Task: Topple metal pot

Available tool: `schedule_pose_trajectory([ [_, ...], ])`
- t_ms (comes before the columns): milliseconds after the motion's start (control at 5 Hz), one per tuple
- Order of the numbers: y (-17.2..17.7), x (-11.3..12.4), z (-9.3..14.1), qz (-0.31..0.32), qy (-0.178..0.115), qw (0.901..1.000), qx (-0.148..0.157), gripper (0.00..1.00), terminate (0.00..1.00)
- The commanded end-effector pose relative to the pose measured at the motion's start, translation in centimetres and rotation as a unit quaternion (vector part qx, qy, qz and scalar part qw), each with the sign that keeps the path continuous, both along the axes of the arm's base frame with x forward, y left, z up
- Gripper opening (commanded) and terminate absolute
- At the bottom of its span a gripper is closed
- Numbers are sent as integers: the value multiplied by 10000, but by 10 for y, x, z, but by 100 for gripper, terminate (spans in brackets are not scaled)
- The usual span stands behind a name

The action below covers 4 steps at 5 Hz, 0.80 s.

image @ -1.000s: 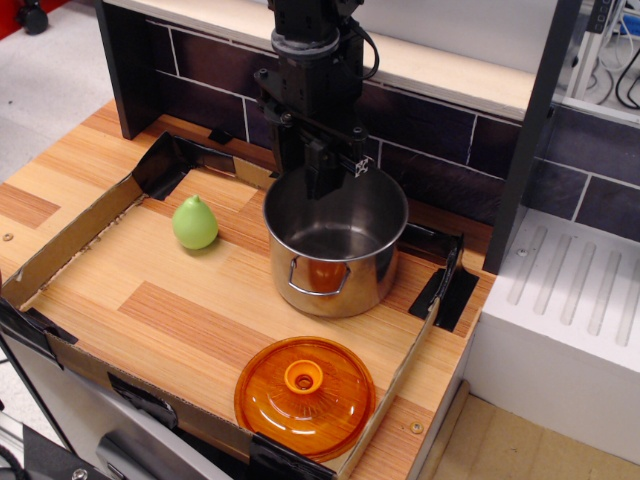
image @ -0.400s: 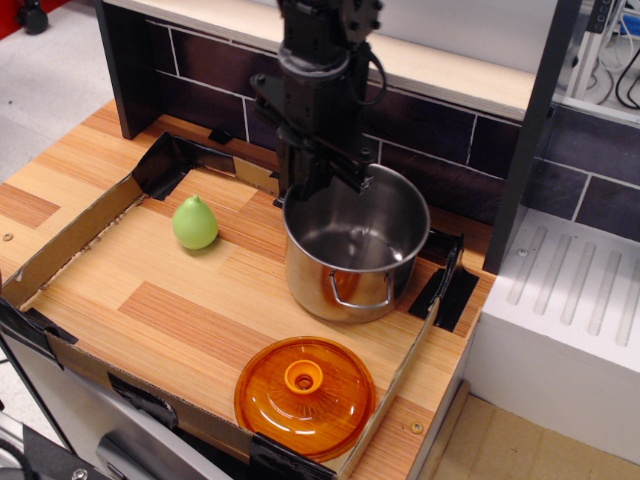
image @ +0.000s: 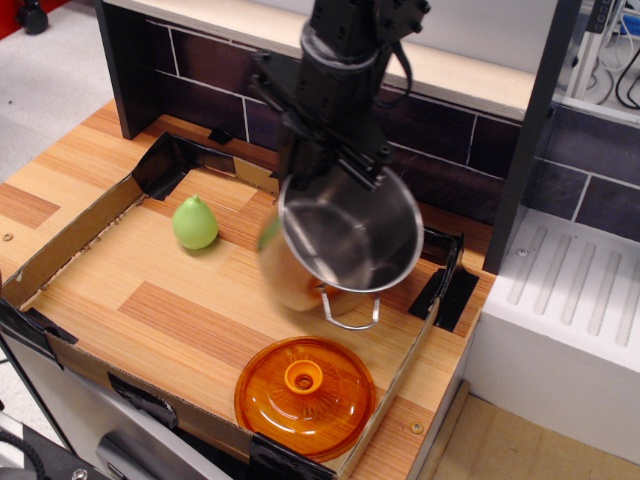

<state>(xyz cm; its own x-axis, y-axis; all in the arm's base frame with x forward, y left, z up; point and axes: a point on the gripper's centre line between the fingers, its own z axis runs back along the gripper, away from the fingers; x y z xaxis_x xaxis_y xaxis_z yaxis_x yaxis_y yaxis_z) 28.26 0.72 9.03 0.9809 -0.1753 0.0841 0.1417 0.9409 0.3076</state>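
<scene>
The metal pot (image: 345, 235) is shiny steel with wire loop handles. It is tilted hard, its mouth turned toward the camera and right, and its lower left side is blurred by motion. One loop handle (image: 350, 312) hangs below it. My black gripper (image: 318, 178) comes down from the top and sits at the pot's back-left rim. Its fingers are hidden against the rim, closed on it.
An orange translucent domed lid (image: 304, 395) lies at the front of the cardboard tray (image: 70, 245). A green pear-shaped object (image: 194, 222) stands at the left. A dark tiled wall runs behind, and a white unit (image: 570, 320) stands to the right.
The pot has gone from upright to strongly tilted. My gripper has risen a little and tilted with the pot's rim.
</scene>
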Motion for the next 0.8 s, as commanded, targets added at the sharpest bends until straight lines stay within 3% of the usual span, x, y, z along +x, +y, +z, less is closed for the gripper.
schedule_pose_trajectory([
  [0, -12, -3, 22, 453, -812, 9898, 1082, 0, 0],
  [200, -18, 1, 26, 618, -621, 9885, 1229, 0, 0],
  [600, -29, 14, 17, 787, -882, 9654, 2322, 0, 0],
])
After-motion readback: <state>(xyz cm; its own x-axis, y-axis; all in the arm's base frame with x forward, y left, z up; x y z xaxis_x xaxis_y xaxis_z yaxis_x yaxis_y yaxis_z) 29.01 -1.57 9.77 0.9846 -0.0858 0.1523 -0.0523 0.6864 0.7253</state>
